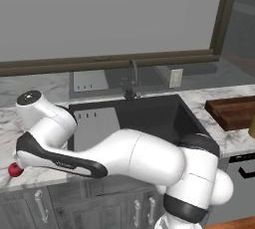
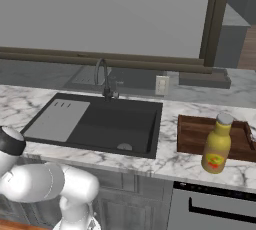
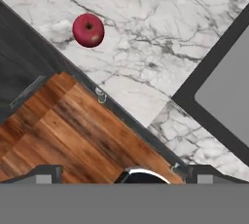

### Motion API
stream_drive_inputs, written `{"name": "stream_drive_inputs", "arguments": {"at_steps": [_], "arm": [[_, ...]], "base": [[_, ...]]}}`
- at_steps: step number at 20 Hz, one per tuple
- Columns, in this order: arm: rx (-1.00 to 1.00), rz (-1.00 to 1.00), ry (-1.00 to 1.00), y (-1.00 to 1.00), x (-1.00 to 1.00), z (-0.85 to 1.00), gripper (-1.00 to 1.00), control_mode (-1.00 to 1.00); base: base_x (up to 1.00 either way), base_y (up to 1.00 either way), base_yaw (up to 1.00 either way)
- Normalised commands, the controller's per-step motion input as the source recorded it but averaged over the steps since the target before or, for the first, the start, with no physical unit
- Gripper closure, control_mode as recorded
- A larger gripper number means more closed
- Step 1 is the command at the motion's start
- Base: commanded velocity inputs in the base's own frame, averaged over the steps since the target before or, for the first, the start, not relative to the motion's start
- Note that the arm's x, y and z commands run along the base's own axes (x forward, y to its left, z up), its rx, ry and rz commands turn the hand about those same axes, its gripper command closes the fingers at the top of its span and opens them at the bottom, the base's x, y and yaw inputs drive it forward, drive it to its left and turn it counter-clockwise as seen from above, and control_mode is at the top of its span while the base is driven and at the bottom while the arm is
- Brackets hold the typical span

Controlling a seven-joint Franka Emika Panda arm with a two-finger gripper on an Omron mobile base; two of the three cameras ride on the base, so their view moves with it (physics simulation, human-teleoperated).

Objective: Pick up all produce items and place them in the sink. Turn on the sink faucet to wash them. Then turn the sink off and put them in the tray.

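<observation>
Red apple (image 3: 88,30), small and glossy with a stem dimple, is lying on the marble desk (image 3: 146,33) near its front edge, well to the left of the sink (image 1: 149,116). From the left base camera the apple (image 1: 15,170) is peeking out just beside the arm's dark elbow band, at the near left edge of the desk (image 1: 30,123). In the hand camera it is sitting apart from everything, with bare marble all around it, the dark cabinet fronts and the wooden floor (image 3: 63,130) showing beyond the desk's edge.

The sink is lying black and recessed, with a light-grey slotted panel (image 1: 94,126) covering its left part and a round drain (image 2: 124,147) showing in the near right of the basin (image 2: 120,121). The dark gooseneck faucet (image 1: 131,78) is standing at the far rim, behind the basin's middle. No water is running.

Right of the sink, the reddish-brown wooden tray (image 2: 192,134) is resting on the desk, and a yellow squeeze bottle (image 2: 217,145) with a grey cap is standing at its near edge; whether it stands on the tray or just before it I cannot tell.

The white arm (image 1: 124,156) is reaching low and to the left, across the front of the desk. Its fingers are apart.
</observation>
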Motion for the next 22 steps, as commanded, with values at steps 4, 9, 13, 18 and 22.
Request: {"name": "stream_drive_inputs", "arguments": {"at_steps": [4,9,13,18,22], "arm": [[0.03,0.07,-0.09,0.25,0.05,-0.15,-1.0,-1.0],[0.02,0.05,-0.11,0.2,0.09,-0.01,-1.0,-1.0],[0.0,0.03,-0.11,0.1,0.09,-0.05,-1.0,-1.0],[0.02,0.03,-0.05,0.08,0.07,-0.18,-1.0,-1.0],[0.05,0.04,0.0,0.18,0.0,-0.2,-1.0,-1.0]], "base": [[0.0,0.0,0.0],[0.0,0.0,0.0],[0.0,0.0,0.0],[0.0,0.0,0.0],[0.0,0.0,0.0]]}}
